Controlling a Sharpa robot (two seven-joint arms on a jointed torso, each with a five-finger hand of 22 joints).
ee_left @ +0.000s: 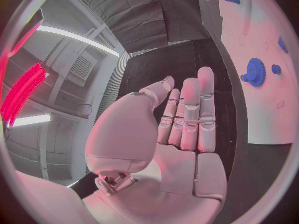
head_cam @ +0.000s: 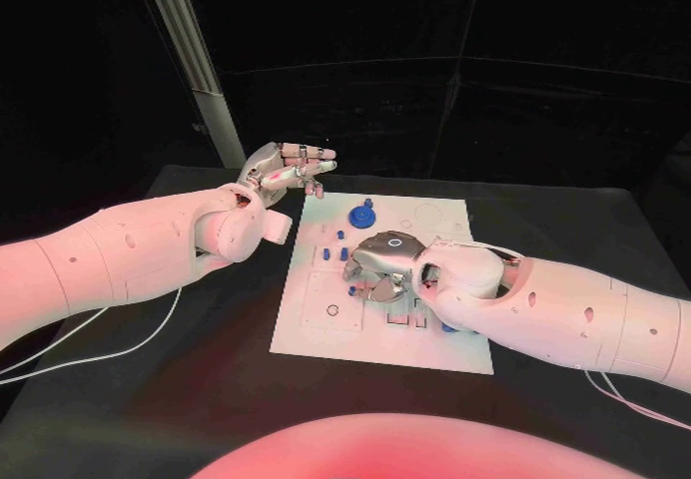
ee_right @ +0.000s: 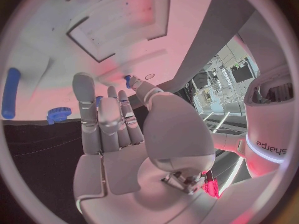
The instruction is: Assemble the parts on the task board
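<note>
White task board (head_cam: 325, 324) mid-table; blue gear (head_cam: 361, 215) near far edge.

Black table (head_cam: 173, 399); dark curtain backdrop (head_cam: 504, 90); pale pole (head_cam: 202, 80); ceiling light strips (ee_left: 77, 40).

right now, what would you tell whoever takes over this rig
Left hand: holds nothing, fingers straight, raised off the white task board's far left corner.
Right hand: over the board's middle, a small blue part at its fingertips; I cannot tell if it is pinched.
Blue round gear sits near the far edge, small blue pegs beside the right hand.
Assembly unfinished.
</note>
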